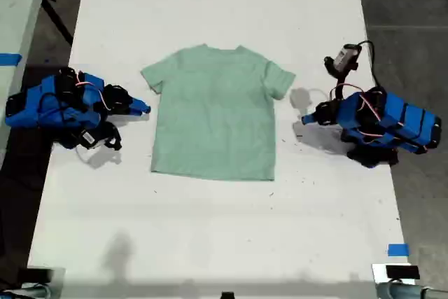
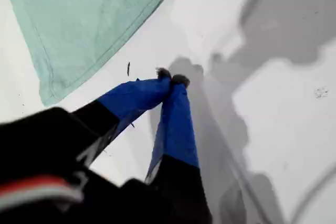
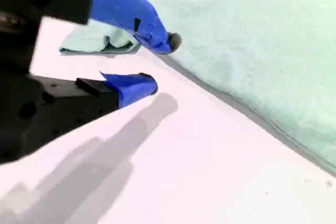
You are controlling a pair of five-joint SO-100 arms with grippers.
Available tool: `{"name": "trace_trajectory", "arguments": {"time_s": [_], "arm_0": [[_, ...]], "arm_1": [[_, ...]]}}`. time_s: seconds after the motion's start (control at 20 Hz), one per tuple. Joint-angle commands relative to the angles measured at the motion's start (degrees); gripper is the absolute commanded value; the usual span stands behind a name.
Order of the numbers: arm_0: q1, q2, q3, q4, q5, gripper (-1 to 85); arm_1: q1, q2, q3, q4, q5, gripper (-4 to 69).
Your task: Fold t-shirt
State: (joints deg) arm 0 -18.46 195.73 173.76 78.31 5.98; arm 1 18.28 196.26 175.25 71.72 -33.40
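The pale mint-green t-shirt (image 1: 213, 113) lies flat and spread on the white table (image 1: 210, 229), neck toward the far edge, both sleeves out. My first gripper (image 1: 306, 120) (image 2: 172, 77) is shut with nothing in it. It rests on the table at the exterior view's right, a short gap from the shirt's side, with a sleeve (image 2: 79, 19) ahead of it. My second gripper (image 1: 143, 108) (image 3: 161, 62) stands open and empty at the exterior view's left. Its tips sit right beside the shirt's side edge (image 3: 252, 40), just below the other sleeve (image 3: 97, 40).
A small camera on a cable (image 1: 343, 57) is mounted on the wrist of the arm at the exterior view's right. Blue tape marks (image 1: 397, 250) sit near the table's front right corner in the exterior view. Dark floor (image 1: 413, 5) borders both long sides of the table.
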Motion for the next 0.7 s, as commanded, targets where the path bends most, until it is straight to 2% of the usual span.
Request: {"name": "trace_trajectory", "arguments": {"time_s": [0.0, 0.4, 0.5, 0.65], "arm_0": [[3.9, 0.3, -0.4, 0.0, 1.7, 0.0], [3.9, 0.3, -0.4, 0.0, 1.8, 0.1], [3.3, 0.3, -0.4, 0.0, 1.4, 3.5], [2.4, 0.3, -0.9, -1.1, -2.1, 0.0]], "arm_1": [[1.3, 0.3, -0.2, -0.6, 35.0, -1.3], [1.3, 0.3, -0.2, -0.6, 35.1, -1.3], [1.1, 0.3, -0.2, -0.6, 32.6, -1.3], [0.4, 0.4, -2.5, 0.2, 34.9, -1.1]]}}
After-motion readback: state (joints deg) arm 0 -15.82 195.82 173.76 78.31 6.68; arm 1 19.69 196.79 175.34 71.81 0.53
